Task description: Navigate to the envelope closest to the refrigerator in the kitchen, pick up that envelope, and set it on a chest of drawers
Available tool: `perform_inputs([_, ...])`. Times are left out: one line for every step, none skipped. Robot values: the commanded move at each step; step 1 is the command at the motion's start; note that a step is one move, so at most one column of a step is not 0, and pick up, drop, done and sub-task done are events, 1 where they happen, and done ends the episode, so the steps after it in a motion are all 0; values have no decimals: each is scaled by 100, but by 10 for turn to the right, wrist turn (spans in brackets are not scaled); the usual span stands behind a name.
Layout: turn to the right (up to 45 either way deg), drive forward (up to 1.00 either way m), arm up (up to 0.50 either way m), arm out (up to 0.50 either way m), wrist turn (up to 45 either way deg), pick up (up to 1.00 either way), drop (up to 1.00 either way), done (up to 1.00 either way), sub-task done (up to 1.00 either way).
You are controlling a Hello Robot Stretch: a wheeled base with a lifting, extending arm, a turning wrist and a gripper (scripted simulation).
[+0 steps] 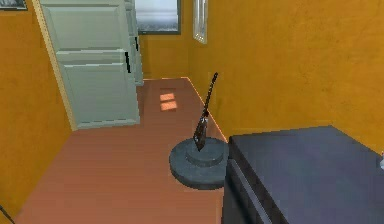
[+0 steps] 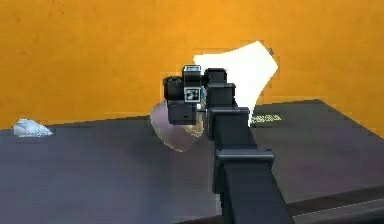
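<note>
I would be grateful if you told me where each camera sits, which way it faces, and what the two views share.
Forward view: on the robot, facing ahead and somewhat down across the floor to a white door, past a round grey base; a dark top at lower right.
Arm side view: on the robot's body, facing sideways over the dark top to the orange wall; the arm and gripper show, a white sheet by them.
Shared: likely the same dark top and orange wall.
</note>
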Motion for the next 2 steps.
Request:
perform_inputs([0, 0, -12, 0, 0, 0, 0, 0, 0])
perform_inputs([0, 0, 0, 0, 0, 0, 100, 0, 0])
